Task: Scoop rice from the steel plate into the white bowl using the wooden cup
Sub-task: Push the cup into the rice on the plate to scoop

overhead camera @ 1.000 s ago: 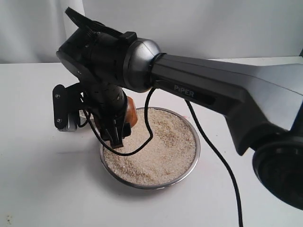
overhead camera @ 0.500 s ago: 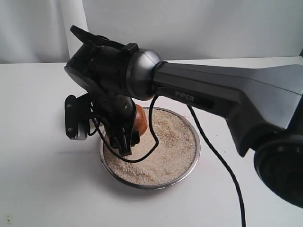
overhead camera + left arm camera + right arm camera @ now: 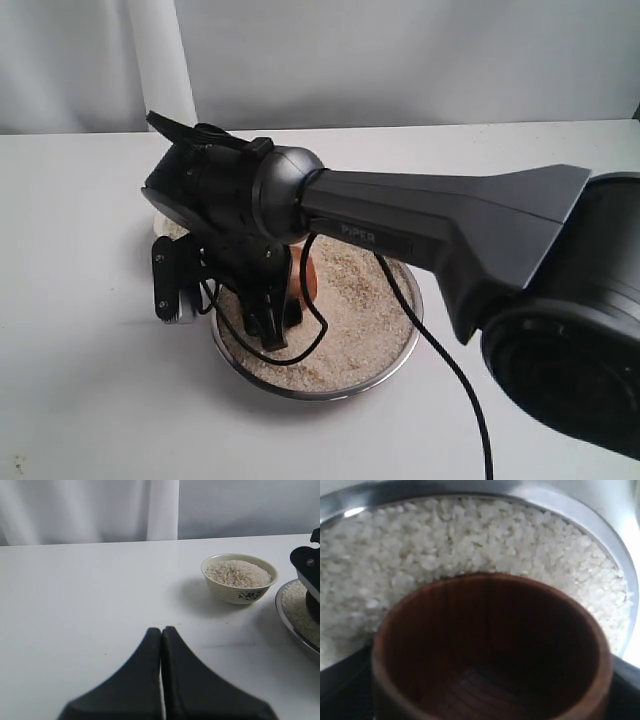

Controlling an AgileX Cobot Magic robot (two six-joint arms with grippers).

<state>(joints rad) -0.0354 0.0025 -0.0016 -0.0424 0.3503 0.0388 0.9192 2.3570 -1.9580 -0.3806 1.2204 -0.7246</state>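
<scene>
Right wrist view: right hand [image 3: 278, 318] grips empty wooden cup [image 3: 490, 645] over rice [image 3: 445, 545] in steel plate [image 3: 570, 502]; left hand [image 3: 161, 632] pinched together.

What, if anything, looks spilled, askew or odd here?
No spilled grains show on the table around the white bowl or steel plate. One oddity: a black cable from the right arm loops low over the rice, possibly brushing it.
</scene>
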